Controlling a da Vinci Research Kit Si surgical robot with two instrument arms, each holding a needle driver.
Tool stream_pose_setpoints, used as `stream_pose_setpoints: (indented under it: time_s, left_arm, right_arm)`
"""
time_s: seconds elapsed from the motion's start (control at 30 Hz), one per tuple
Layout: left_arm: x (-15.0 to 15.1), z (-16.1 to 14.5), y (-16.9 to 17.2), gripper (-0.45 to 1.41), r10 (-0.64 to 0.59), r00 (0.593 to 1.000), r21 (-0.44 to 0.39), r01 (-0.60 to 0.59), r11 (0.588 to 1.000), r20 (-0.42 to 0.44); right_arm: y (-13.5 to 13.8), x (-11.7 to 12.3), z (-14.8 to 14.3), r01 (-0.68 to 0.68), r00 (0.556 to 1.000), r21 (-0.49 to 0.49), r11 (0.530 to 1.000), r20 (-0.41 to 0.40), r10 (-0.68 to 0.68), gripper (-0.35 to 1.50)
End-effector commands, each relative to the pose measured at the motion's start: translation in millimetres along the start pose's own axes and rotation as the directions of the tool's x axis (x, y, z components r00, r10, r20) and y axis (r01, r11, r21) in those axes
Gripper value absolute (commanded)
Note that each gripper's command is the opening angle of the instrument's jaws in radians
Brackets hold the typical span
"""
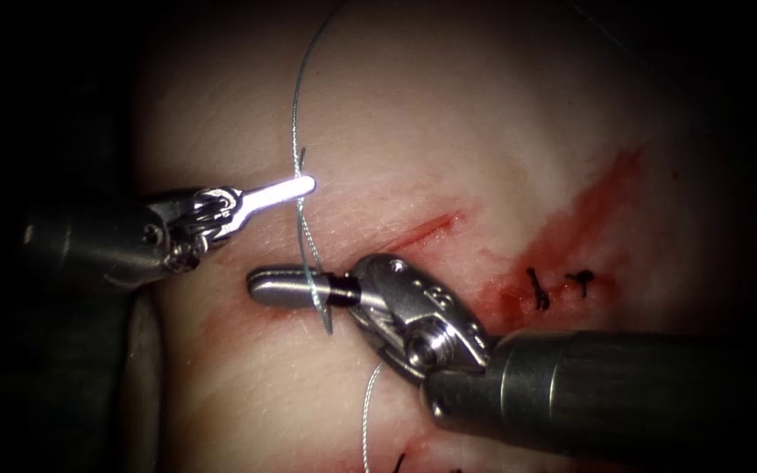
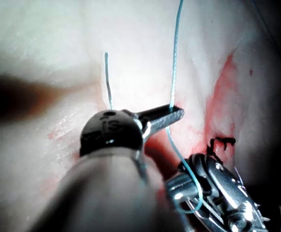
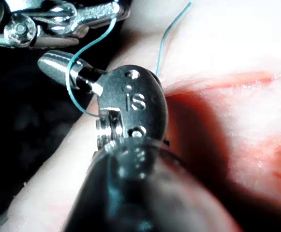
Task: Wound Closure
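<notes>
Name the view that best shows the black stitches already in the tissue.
Endoscope view: the black stitches lie in full sight on the red fluid, right of the right gripper. The left wrist view shows them beside that gripper.

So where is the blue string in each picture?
Endoscope view: the thread runs down the tissue, held in the left pincer, and loops over the right pincer.
Left wrist view: the thread meets the left pincer.
Right wrist view: the thread curls around the right pincer.
Shared landmark: the right pincer.

left end effector (image 1: 295,187) above right end effector (image 1: 278,286), thread (image 1: 294,114) crossing both
</notes>
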Motion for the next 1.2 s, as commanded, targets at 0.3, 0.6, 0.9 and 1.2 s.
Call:
stream_pose_setpoints:
  time_s: [0.3,0.6,0.9,1.2]
  left_arm:
    - [-1.1,-0.4,-0.4,-0.45,0.036,0.998,0.074,-0.04,0.996,0.05]
    - [-3.2,-2.5,0.6,-0.45,0.12,0.982,0.267,-0.156,0.951,0.144]
    - [-4.6,-4.0,2.1,-0.45,0.199,0.945,0.389,-0.291,0.874,0.259]
    - [-4.2,-3.1,3.3,-0.45,0.268,0.891,0.416,-0.414,0.809,0.365]
  right_arm:
    - [-0.9,0.5,0.9,-0.029,0.996,-0.12,0.992,-0.088,0.019,-0.35]
    - [-1.2,1.3,-0.1,0.161,0.977,-0.307,0.938,-0.083,-0.195,-0.35]
    - [-0.1,0.7,-0.4,0.264,0.963,-0.606,0.75,0.119,-0.243,-0.35]
    - [1.5,1.0,-0.2,0.21,0.96,-0.754,0.623,0.28,0.014,-0.35]
